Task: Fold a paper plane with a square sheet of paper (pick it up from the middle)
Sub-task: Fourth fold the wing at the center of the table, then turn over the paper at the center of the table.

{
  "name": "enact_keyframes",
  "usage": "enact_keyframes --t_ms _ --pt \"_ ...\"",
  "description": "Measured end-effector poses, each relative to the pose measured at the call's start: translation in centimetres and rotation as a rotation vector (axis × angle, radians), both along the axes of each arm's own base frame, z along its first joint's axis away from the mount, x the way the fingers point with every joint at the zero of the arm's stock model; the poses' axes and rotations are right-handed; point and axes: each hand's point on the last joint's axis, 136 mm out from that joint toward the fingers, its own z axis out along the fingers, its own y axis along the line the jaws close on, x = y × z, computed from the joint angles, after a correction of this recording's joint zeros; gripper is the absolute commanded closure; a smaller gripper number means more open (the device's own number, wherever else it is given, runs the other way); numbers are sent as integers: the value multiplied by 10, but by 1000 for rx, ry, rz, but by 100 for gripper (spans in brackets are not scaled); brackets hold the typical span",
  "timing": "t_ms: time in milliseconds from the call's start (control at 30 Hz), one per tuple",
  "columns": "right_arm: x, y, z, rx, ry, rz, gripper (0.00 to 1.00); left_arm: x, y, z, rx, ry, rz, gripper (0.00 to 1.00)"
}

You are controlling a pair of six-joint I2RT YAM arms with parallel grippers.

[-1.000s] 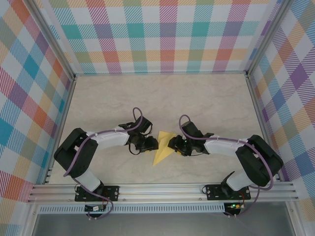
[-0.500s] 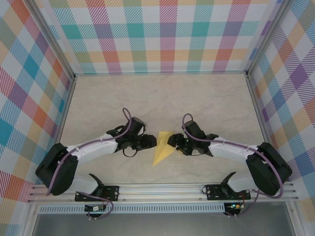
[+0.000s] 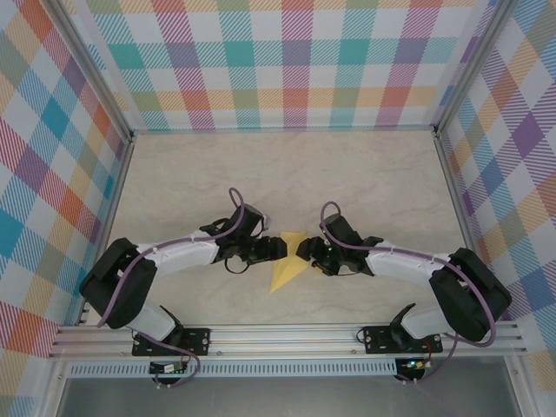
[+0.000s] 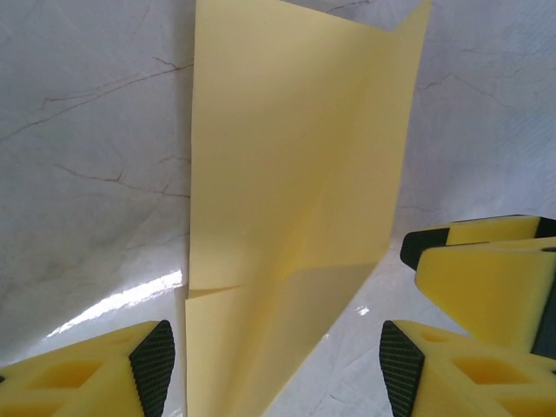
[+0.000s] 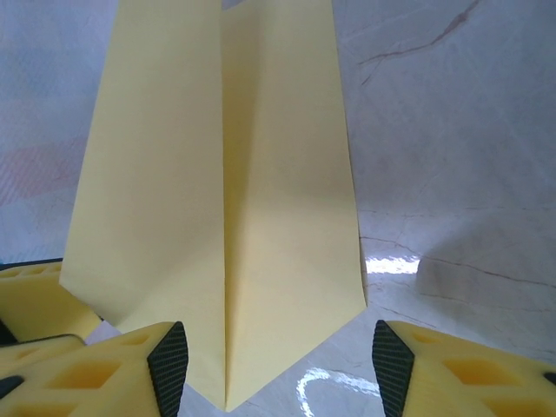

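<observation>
The pale-yellow paper plane (image 3: 288, 259) lies on the marble tabletop, its pointed nose toward the near left. A lengthwise crease runs down it (image 5: 226, 200), and layered folds show on it in the left wrist view (image 4: 295, 191). My left gripper (image 3: 276, 250) stands at the plane's left edge and my right gripper (image 3: 304, 252) at its right edge, facing each other. Both are open. The paper reaches in between the left gripper's (image 4: 276, 365) pads and the right gripper's (image 5: 280, 365) pads without touching them.
The pale marble tabletop (image 3: 287, 174) stretches behind the arms, walled by plaid panels (image 3: 287, 61) at the back and sides. An aluminium rail (image 3: 287, 334) runs along the near edge. The right gripper's yellow fingers (image 4: 486, 261) show at the right in the left wrist view.
The left gripper's jaws have widened, and the left arm swung out and back while its gripper stayed at the plane's left edge. The right jaws opened slightly. The plane has not moved.
</observation>
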Motion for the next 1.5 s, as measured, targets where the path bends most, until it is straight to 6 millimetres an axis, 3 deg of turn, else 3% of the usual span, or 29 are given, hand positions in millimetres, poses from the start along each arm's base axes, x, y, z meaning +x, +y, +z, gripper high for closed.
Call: enact_keyframes --t_ms 500,767,1500 --pt "1 6 -16 2 38 -7 43 -1 4 -33 110 67 -36 56" --pt "0 6 -19 -1 50 -10 44 -1 6 -36 132 74 -42 64" --pt "0 7 -20 3 68 -14 49 -2 9 -39 154 80 -36 70"
